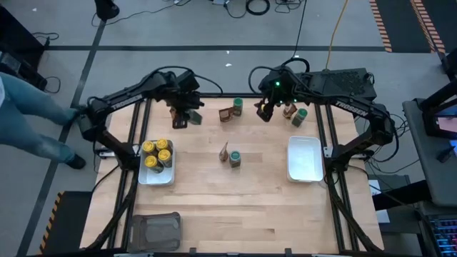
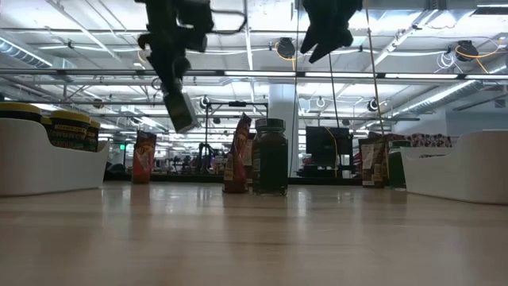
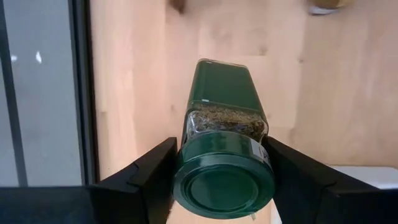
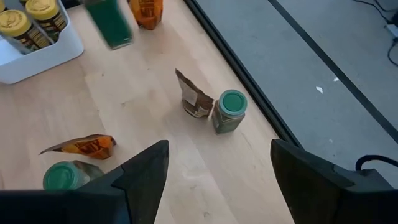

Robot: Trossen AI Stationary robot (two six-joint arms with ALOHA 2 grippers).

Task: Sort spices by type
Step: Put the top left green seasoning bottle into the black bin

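My left gripper (image 1: 183, 114) hangs over the table's far left part, shut on a green-lidded spice jar (image 3: 224, 124), which also shows lifted in the low view (image 2: 181, 111). My right gripper (image 1: 266, 111) is open and empty, raised above the far middle of the table (image 4: 217, 163). Below it, a green-lidded jar (image 4: 230, 112) stands beside a brown-orange packet (image 4: 195, 98). Another jar (image 1: 234, 158) and packet (image 1: 224, 151) stand at the table's centre. A third pair (image 1: 295, 113) is at the far right. Four yellow-lidded jars (image 1: 157, 153) stand in the left white tray (image 1: 156, 178). My left gripper pinches the green-lidded jar between its two fingers (image 3: 154, 171), on opposite sides of the jar's lid end (image 3: 224, 177). The jar's body points away from the wrist, down toward the table. The jar is lifted clear and tilted (image 2: 181, 111).
An empty white tray (image 1: 305, 158) lies at the right. A dark grey tray (image 1: 156, 232) sits at the near left corner. Bare wood lies across the near half of the table. A person's legs (image 1: 28, 121) show on the floor at the left.
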